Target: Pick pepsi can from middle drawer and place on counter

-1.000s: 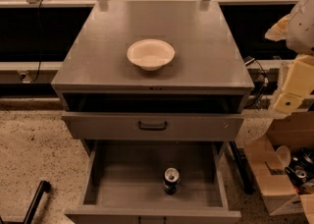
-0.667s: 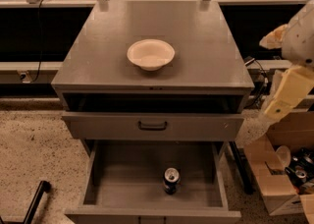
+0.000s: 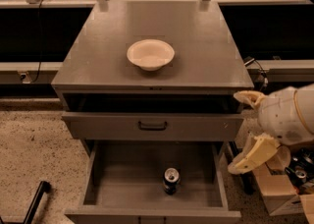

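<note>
The pepsi can [image 3: 170, 180] stands upright on the floor of the pulled-out middle drawer [image 3: 127, 181], slightly right of its middle. The counter [image 3: 196, 36] is the grey cabinet top above, with a white bowl [image 3: 150, 54] on it. My gripper [image 3: 237, 132] hangs at the cabinet's right side, level with the upper drawer front, above and right of the can. Its two cream fingers [image 3: 253, 153] are spread apart with nothing between them.
The upper drawer front with a dark handle [image 3: 152, 126] sticks out slightly above the open drawer. A cardboard box with clutter [image 3: 282, 191] sits on the floor at right. A black bar [image 3: 35, 202] lies on the speckled floor at lower left.
My arm and gripper have moved down and left, from beside the counter's right edge to beside the upper drawer front. The can and bowl have not moved.
</note>
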### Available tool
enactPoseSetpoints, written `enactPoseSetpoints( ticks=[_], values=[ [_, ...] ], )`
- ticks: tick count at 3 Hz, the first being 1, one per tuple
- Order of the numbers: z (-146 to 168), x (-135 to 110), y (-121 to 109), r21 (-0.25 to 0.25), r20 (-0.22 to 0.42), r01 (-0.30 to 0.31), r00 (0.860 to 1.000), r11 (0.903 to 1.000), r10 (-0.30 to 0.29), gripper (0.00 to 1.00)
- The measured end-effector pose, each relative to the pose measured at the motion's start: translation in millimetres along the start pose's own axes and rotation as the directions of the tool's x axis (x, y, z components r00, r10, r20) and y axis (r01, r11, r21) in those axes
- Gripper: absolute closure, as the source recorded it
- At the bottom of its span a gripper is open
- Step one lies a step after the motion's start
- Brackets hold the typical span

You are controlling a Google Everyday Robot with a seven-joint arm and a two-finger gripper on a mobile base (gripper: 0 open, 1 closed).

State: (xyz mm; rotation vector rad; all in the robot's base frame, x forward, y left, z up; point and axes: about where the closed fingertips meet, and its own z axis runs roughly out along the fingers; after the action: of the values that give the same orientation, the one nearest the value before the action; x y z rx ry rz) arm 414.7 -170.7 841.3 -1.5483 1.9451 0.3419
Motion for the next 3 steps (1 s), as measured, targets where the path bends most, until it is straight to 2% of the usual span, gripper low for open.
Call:
enactPoseSetpoints(
  ticks=[1,2,3],
  values=[
    [-18.2,7.3,-8.1,0.111,0.065,-0.025,0.998,0.9935,0.018,0.00],
    [28.5,29.5,-7.0,0.111,0.206,-0.092,0.976,0.9895,0.068,0.00],
    [83.1,40.7,-3.7,0.094,0.372,-0.103,0.926,0.9902,0.061,0.00]
  ],
)
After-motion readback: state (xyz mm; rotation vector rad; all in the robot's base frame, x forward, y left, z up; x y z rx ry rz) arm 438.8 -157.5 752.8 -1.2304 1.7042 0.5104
